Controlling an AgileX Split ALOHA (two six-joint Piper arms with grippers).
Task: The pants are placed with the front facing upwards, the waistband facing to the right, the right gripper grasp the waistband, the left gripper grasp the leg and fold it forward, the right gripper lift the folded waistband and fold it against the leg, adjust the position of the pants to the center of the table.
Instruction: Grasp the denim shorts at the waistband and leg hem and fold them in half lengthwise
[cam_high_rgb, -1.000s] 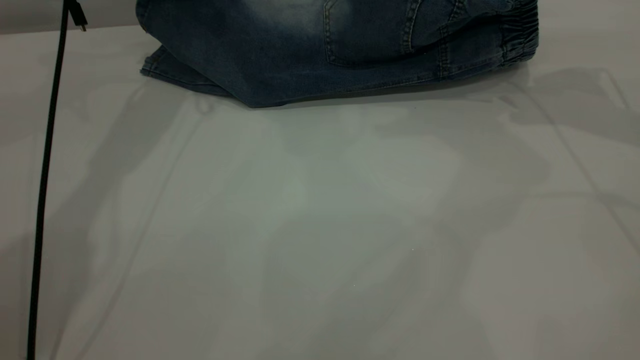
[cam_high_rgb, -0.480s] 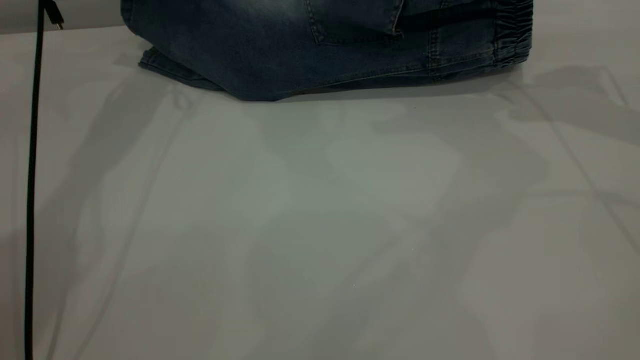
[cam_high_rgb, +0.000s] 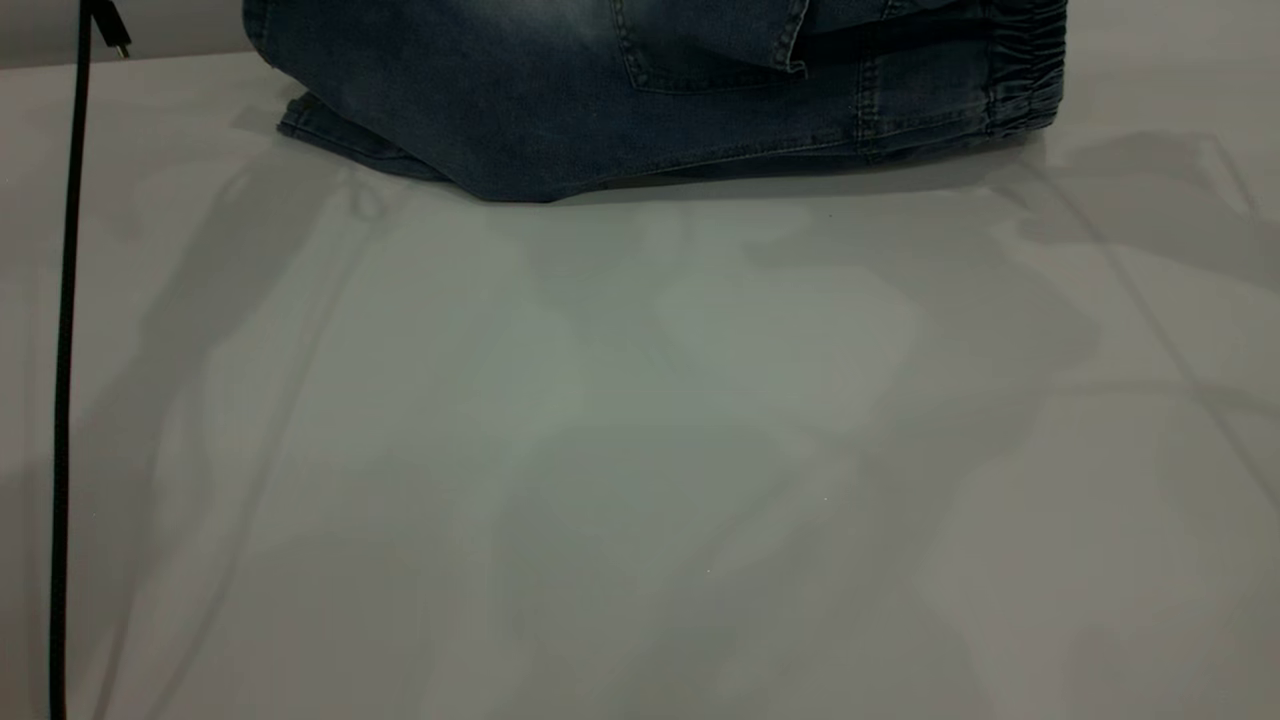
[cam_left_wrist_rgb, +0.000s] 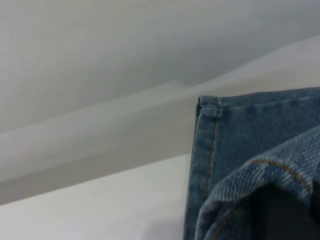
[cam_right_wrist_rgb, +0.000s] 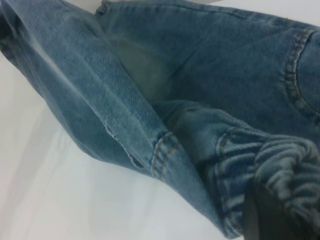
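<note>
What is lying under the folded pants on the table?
A lower denim layer with a stitched hem sticks out beneath the pants, resting on the table. Whatever else lies between the layers is covered.

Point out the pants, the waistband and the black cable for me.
pants (cam_high_rgb: 560, 110), exterior view, on the folded denim's front face.
waistband (cam_high_rgb: 1025, 75), exterior view, on the gathered elastic at the right end.
black cable (cam_high_rgb: 65, 350), exterior view, midway down its length.
</note>
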